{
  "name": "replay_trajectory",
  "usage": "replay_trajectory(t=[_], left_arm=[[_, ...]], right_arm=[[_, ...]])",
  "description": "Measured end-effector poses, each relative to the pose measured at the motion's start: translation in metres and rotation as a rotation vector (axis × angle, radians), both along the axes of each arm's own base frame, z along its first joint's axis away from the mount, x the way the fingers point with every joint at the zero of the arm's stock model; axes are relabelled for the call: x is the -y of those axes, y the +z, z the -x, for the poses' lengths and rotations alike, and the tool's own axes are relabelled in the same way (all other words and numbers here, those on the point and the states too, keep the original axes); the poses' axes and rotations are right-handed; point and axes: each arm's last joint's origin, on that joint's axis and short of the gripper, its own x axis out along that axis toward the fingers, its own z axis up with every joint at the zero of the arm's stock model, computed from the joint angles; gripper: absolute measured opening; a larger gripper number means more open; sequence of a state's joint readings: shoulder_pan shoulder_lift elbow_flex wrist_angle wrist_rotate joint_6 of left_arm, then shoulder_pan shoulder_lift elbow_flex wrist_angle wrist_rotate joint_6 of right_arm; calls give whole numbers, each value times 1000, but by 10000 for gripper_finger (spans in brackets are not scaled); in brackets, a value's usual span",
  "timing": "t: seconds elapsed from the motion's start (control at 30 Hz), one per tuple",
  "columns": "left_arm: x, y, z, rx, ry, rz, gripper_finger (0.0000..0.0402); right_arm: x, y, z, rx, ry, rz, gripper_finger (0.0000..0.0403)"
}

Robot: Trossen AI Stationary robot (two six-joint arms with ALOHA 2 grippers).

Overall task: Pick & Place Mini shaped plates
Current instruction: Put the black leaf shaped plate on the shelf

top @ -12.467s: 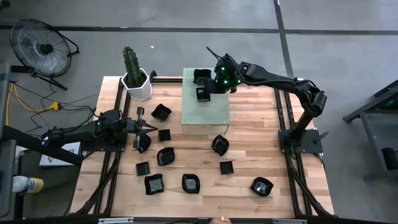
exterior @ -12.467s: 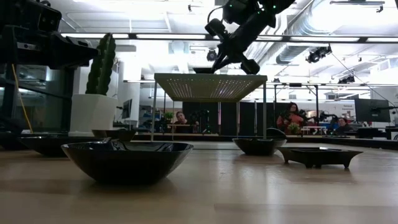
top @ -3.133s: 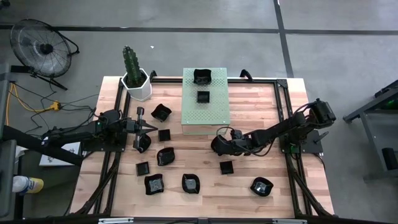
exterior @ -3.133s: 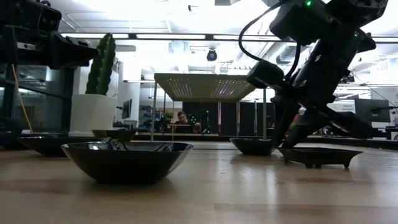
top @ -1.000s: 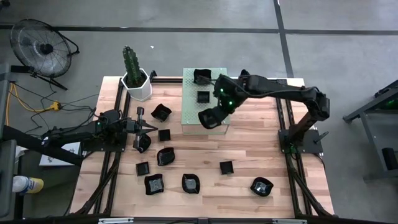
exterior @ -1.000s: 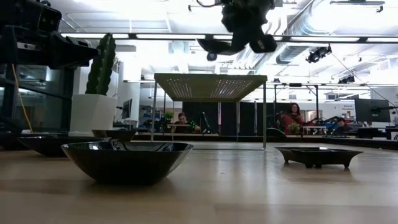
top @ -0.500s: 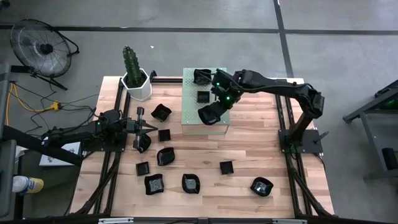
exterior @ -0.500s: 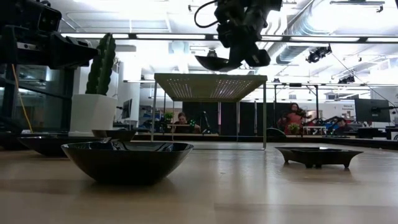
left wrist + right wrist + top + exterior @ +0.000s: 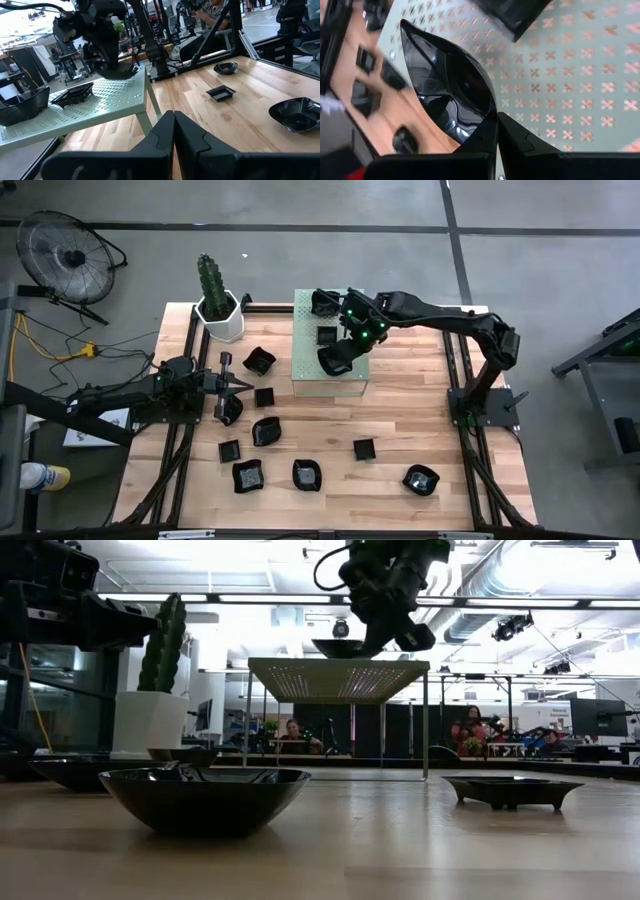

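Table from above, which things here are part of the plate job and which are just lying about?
Job: the held plate, pinched by the right claw over the green block; two plates already on the block; the loose plates on the table.

Lying about: cactus pot, fan, bottle. The left claw waits shut.

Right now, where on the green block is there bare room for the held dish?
The block's near half is bare, under the right claw and its dish. The far end is taken by two plates.
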State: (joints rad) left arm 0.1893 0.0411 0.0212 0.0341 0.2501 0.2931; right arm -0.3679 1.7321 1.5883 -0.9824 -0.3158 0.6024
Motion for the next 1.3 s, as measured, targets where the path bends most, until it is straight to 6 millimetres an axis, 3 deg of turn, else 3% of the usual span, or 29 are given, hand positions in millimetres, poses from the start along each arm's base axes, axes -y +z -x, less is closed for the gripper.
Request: replay_trajectory(t=[0.2,0.4,1.03,1.3], left_arm=[[0,0,0,0,0,0,3],[0,0,0,0,0,0,3],[0,0,0,0,0,0,3],[0,0,0,0,0,0,3]], right_arm=[[-13,1,-3,-43,-139,-34,2],[-27,4,-5,-39,-130,-64,1],[-16,4,-3,-37,-261,-133,3],[-11,-7,-11,-56,-275,-191,5]])
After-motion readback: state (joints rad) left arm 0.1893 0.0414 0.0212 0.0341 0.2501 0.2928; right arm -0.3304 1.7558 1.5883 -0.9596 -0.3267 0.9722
